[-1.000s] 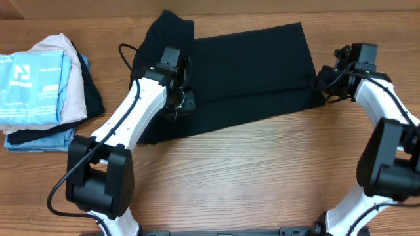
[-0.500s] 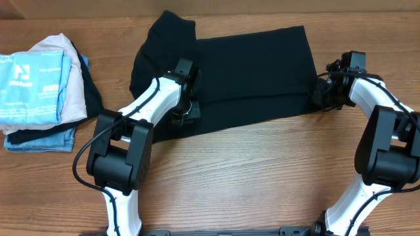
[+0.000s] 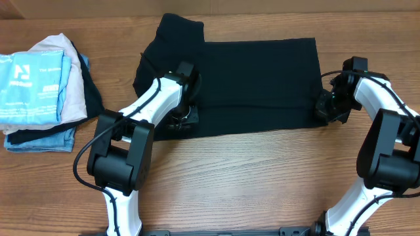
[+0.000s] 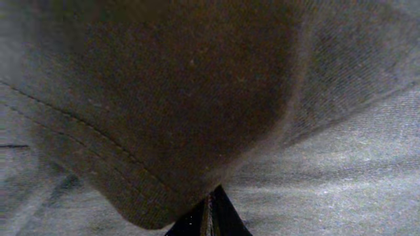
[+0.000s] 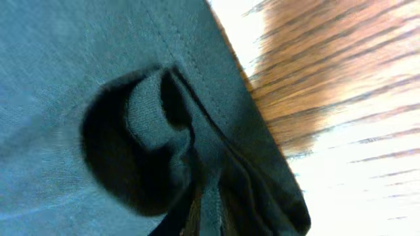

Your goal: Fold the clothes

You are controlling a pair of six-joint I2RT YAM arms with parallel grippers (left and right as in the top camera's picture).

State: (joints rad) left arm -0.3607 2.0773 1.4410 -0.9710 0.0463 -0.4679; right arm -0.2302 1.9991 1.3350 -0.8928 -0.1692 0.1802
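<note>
The black T-shirt (image 3: 256, 78) lies spread on the table (image 3: 249, 177), toward 12 o'clock from its centre. The fabric is plain, matte and unprinted. The body forms a rough rectangle with soft creases, and one sleeve (image 3: 177, 29) pokes out at its 11 o'clock corner. The left fingers (image 3: 178, 121) sit at the shirt's 7 o'clock edge, clenched on a drooping fold with a stitched hem. The right fingers (image 3: 324, 106) are at the 4 o'clock corner, opening over a puckered bunch of hem beside bare wood. Well apart, at the table's 9 o'clock, rests a stack of folded garments (image 3: 46, 92), light blue and pale pink on top.
</note>
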